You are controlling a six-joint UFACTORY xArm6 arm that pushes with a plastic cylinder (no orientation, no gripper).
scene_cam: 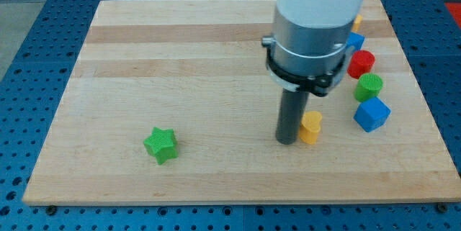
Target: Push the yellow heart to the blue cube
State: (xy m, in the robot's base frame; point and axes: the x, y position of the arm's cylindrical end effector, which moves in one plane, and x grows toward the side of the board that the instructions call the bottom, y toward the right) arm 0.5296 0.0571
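The yellow heart (311, 127) lies on the wooden board (180, 65) at the view's lower right of centre. My tip (287, 142) stands right against the heart's left side. The blue cube (372, 114) lies to the view's right of the heart, a block's width or so away, slightly higher in the view.
A green cylinder (369, 86) sits just above the blue cube, with a red cylinder (361, 63) above that. Another blue block (355, 42) and a yellow block (357, 22) peek out beside the arm. A green star (160, 145) lies at the lower left.
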